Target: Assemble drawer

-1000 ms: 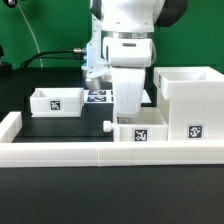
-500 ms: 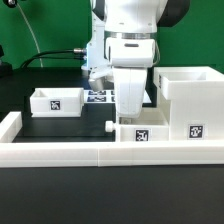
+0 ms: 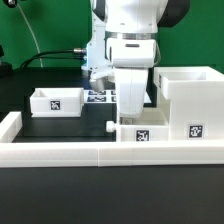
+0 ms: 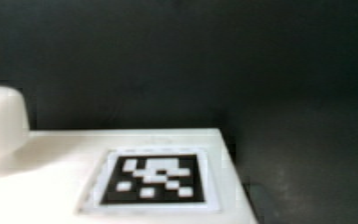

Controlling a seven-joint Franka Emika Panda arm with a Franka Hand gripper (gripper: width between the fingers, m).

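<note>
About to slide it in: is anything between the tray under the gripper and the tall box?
Nothing visible does: the tray sits right beside the box, with no part showing between them.

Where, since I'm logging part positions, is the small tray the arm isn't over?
The small tray sits at the exterior view's left, behind the long white wall, with the marker board beside it toward that view's right.
</note>
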